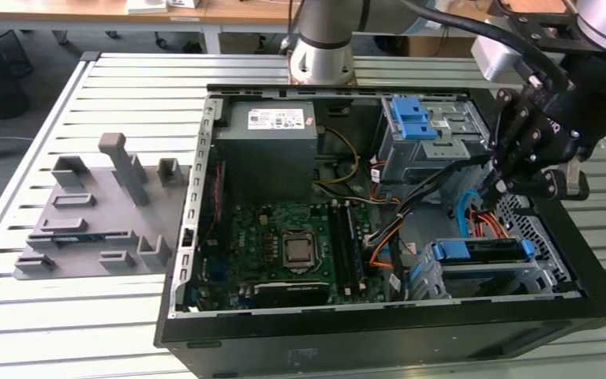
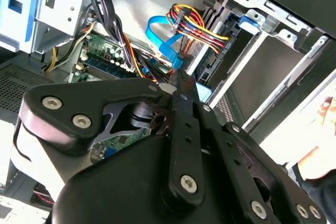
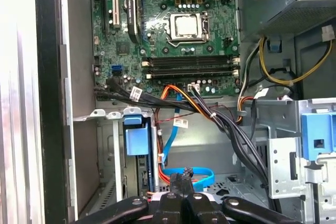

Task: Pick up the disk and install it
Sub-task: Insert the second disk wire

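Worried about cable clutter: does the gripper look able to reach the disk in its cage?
Probably yes: the gripper hangs over the open case near the disk, whose blue top lies uncovered; cables run close beside it.

Your exterior view looks steeply down from high up on the open computer case point(image 1: 387, 308) lying on the slatted tabletop point(image 1: 61, 316). Both wrist views sit close inside the case, past the end effector point(image 3: 184, 203), and share the motherboard point(image 3: 173, 24) and blue cable point(image 2: 163, 35).
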